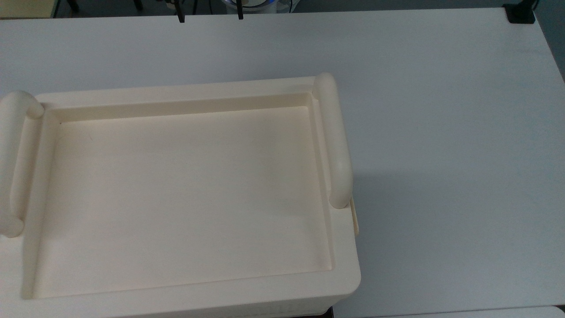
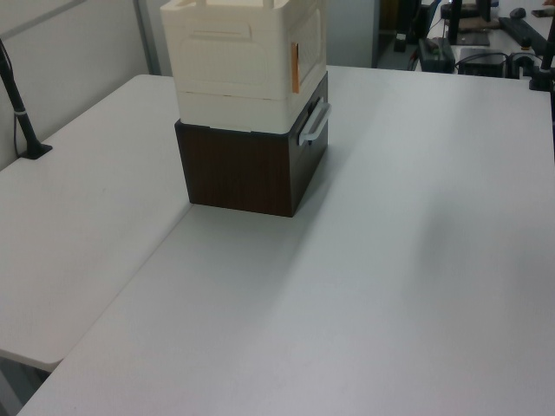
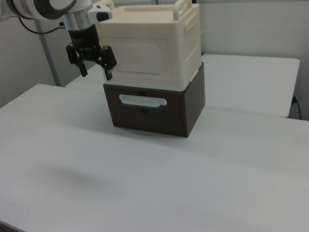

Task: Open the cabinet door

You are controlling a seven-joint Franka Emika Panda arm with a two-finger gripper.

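top view: one cabinet [image 1: 185,198] on the white table [image 1: 441,132], seen from above. its recessed top carries two thick bar handles [image 1: 334,141], one on each short side. one small cream tab [image 1: 354,219] juts from the cabinet's side just below the end of the handle on the top view's right.

left view: the cabinet [image 2: 247,61] stands on one dark brown drawer unit [image 2: 251,169], which has one pale pull handle [image 2: 314,121]. an orange-brown strip [image 2: 295,68] runs along one vertical cabinet corner.

right view: the cabinet door [image 3: 142,57], a panel with rounded corners, lies flush and closed in the cabinet's front face, above the drawer unit. the gripper [image 3: 91,60] hangs beside the cabinet's corner on the right view's left, fingers [image 3: 108,63] spread, grasping nothing; contact with the cabinet cannot be told.
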